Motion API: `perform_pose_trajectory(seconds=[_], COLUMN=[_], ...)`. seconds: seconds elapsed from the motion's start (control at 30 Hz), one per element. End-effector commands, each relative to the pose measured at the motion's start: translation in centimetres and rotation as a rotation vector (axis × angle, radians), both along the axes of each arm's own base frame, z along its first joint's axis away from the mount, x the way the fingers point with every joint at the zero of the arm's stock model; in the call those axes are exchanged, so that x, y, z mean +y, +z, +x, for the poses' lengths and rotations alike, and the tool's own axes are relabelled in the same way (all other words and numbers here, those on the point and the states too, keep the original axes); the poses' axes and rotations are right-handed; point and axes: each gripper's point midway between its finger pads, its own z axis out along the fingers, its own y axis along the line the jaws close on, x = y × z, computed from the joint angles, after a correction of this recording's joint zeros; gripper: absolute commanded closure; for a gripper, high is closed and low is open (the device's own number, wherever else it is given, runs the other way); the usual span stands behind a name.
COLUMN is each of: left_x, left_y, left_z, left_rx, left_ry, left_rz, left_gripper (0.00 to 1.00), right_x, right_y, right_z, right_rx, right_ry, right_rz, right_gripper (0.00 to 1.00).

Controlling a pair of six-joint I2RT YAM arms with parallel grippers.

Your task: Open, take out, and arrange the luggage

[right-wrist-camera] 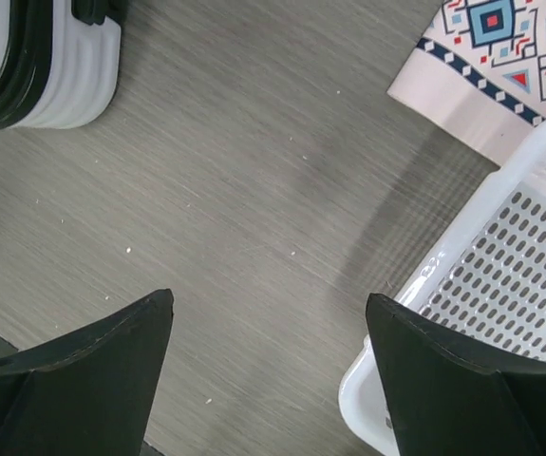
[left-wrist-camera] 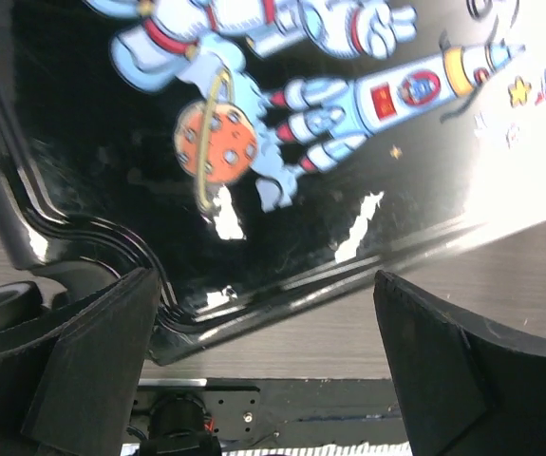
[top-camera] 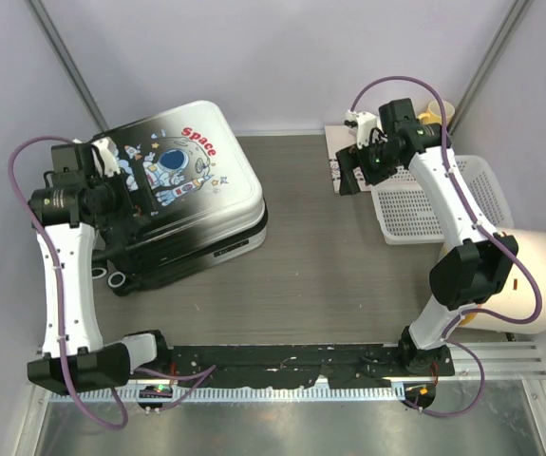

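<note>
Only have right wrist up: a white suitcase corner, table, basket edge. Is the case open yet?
Observer: No. In the top view the luggage lies flat, printed side up, lid shut.
Operator: Left arm doing anything?
Observer: The left gripper hangs over the luggage's black end by a wheel, with its jaws wide open and nothing in them.
</note>
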Motion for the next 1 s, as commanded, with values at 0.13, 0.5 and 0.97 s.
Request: perform_pose_trajectory(seconds=[0.13, 0.5, 0.97], left_x=[8.0, 19.8, 21.2], left_y=[2.7, 2.2, -5.5], left_z=[3.4, 4.5, 10.4], left_rx=[-0.027, 0.084, 0.225], left_ry=[0.237, 0.393, 0.282], left_rz=[-0.193, 0.305, 0.432], left_gripper=[0.0, 0.0, 0.04], right_x=[2.6, 6.3, 11.0], right_y=[2.9, 1.4, -2.0], right_z=[4.3, 8.2, 11.8], right_rx=[-0.145, -0.18, -0.207], right_ry=[-0.008, -0.006, 0.026], right_rz=[0.035, 0.018, 0.119], right_gripper=[0.07, 0.05, 0.05])
